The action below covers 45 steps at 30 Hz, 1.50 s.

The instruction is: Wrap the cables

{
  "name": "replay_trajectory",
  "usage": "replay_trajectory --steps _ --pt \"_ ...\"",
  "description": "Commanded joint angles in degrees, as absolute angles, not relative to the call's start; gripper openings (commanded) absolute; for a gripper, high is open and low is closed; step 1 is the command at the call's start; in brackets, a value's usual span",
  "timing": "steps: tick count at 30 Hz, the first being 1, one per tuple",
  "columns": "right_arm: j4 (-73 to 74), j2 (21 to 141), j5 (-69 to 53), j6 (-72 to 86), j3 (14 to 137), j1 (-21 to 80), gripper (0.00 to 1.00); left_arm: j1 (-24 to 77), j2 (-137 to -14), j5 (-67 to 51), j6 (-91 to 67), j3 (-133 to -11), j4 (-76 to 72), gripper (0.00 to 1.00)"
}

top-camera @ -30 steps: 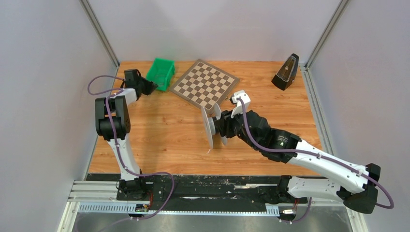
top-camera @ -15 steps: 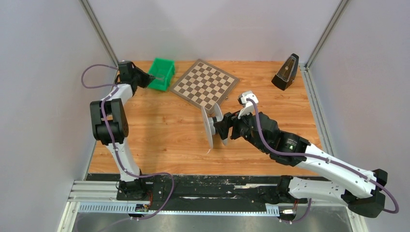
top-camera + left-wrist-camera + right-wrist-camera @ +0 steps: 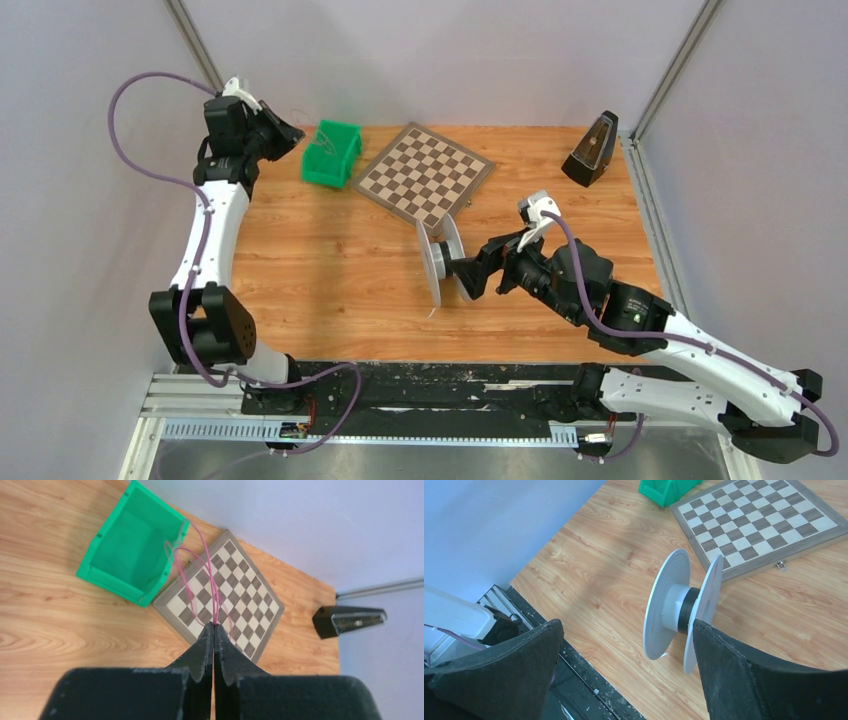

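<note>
Left gripper [image 3: 214, 627] pinched shut on pink cable [image 3: 214, 600], left of chessboard [image 3: 424, 174]. Right gripper [image 3: 470, 278] wide open beside spool [image 3: 679, 607], near chessboard. One cable, one spool, one green bin [image 3: 116, 584], one chessboard.

Wood-grain table top [image 3: 330, 270], smooth with a low sheen; moulded green plastic bin [image 3: 125, 555], slightly glossy; chessboard [image 3: 225, 600] of light and dark wood squares in a wooden frame; spool [image 3: 669, 600] with matt, finely textured white flanges; thin, smooth pink cable [image 3: 215, 611]; glossy black metronome [image 3: 592, 150].
</note>
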<state>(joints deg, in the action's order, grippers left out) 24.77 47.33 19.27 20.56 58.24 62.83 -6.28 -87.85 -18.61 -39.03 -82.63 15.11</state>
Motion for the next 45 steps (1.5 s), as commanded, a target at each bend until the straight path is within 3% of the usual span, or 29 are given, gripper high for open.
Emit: replay_trajectory --steps 1,6,11,16,20,31,33,35,45 --pt "23.13 45.46 17.99 15.45 57.27 62.77 0.99 0.79 -81.66 -11.19 -22.38 -89.46 30.66 0.0" --pt "20.38 44.35 16.94 14.34 57.3 62.82 0.98 10.46 -75.89 -11.7 -15.07 -87.28 37.21 0.0" --pt "19.33 44.96 12.37 16.48 58.67 62.82 0.95 15.79 -66.66 -24.2 -12.11 -81.23 34.78 0.0" --pt "12.47 44.71 10.73 15.44 56.21 62.77 0.94 16.81 -62.25 -49.33 -12.29 -80.2 32.76 0.0" --pt "7.24 44.8 7.11 15.18 54.7 62.76 0.94 17.33 -59.04 -56.39 -18.22 -77.25 28.07 0.0" --pt "0.56 47.7 -8.58 20.57 55.3 62.75 0.89 20.89 -57.78 -65.51 -21.94 -78.12 26.97 0.0" --pt "-1.24 49.04 -7.44 20.11 55.16 62.76 0.82 21.33 -56.55 -66.57 -23.53 -76.9 24.59 0.0" --pt "-2.33 50.7 -5.25 21.28 55.3 62.76 0.67 21.53 -54.48 -67.62 -25.95 -74.77 21.82 0.0" --pt "1.77 46.87 10.84 27.68 54.74 62.8 0.6 21.58 -54.67 -60.94 -22.49 -75.29 27.95 0.0"
